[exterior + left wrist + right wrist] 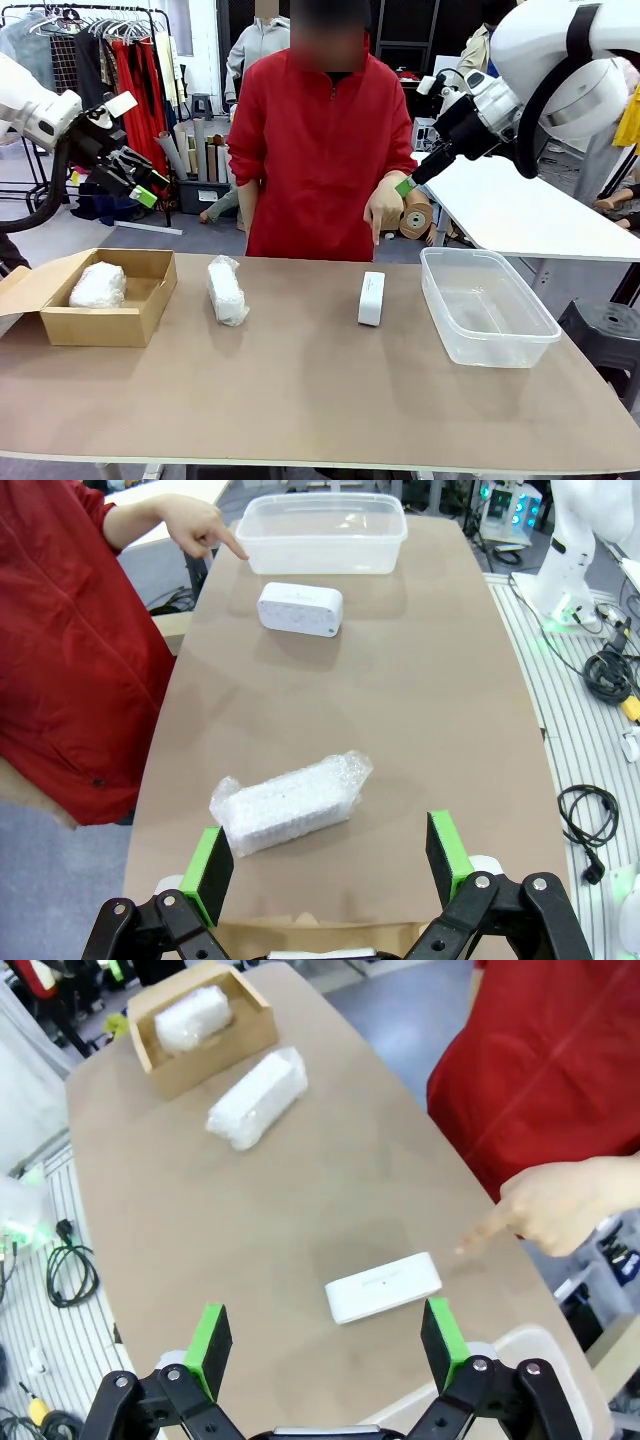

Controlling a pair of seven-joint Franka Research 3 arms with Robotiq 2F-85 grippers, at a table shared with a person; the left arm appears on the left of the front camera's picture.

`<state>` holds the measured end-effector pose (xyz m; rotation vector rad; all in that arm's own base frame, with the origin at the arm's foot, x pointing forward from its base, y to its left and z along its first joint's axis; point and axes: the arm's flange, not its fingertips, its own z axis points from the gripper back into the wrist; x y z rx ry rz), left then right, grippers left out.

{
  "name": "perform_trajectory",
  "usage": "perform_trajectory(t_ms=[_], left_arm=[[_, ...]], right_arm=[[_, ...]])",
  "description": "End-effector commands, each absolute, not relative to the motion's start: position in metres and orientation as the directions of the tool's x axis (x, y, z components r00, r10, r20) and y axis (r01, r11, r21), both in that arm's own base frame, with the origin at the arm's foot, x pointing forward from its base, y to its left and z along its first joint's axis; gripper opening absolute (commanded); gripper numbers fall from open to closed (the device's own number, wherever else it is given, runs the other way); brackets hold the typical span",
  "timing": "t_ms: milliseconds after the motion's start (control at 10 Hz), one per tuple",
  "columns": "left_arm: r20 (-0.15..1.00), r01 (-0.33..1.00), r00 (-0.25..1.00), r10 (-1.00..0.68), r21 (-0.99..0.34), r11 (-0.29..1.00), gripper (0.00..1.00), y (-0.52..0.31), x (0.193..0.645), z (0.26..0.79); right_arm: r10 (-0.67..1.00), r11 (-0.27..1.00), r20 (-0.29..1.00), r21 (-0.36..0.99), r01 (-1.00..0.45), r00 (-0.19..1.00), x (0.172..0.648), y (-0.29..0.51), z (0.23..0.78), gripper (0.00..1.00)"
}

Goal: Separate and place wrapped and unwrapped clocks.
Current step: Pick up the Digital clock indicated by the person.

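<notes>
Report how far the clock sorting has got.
Done: one wrapped clock lies in the cardboard box. In hand: nothing; the left gripper and right gripper hang open above the table, while the person's hand points toward the bare clock. Left: the second wrapped clock lies on the table beside the box, and the bare clock sits next to the clear tub, which holds nothing.

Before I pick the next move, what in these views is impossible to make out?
- Front view: any print on the bare clock is too small to read.
- Every view: bubble wrap hides what is inside the loose wrapped clock and the boxed wrapped clock.
- Right wrist view: the clear tub is cut off by the bottom edge and the right gripper.
</notes>
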<state>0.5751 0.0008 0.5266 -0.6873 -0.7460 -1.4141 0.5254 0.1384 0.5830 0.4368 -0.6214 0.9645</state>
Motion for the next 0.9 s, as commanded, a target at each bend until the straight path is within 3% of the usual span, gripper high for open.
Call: perform_trajectory(t_ms=[0,400,500,600,800], left_arm=[[0.798,0.999,0.011,-0.603,0.021,0.046,1.0,0.001,0.574,0.529],[0.798,0.999,0.011,-0.603,0.021,0.046,1.0,0.001,0.574,0.529],[0.798,0.999,0.011,-0.603,0.021,0.046,1.0,0.001,0.574,0.529],[0.798,0.999,0.011,-0.603,0.021,0.046,1.0,0.001,0.574,0.529],[0.798,0.999,0.011,-0.603,0.021,0.046,1.0,0.001,0.574,0.529]], right_arm=[[0.589,0.523,0.691,0.071,-0.849,0.42,0.529,0.14,0.582,1.0],[0.589,0.523,0.691,0.071,-0.849,0.42,0.529,0.14,0.582,1.0],[0.615,0.516,0.667,0.063,-0.854,0.421,0.528,0.138,0.582,1.0],[0.656,0.448,0.618,0.144,-0.882,0.434,0.515,0.147,0.588,1.0],[0.748,0.463,0.514,0.049,-0.885,0.42,0.495,0.159,0.601,1.0]])
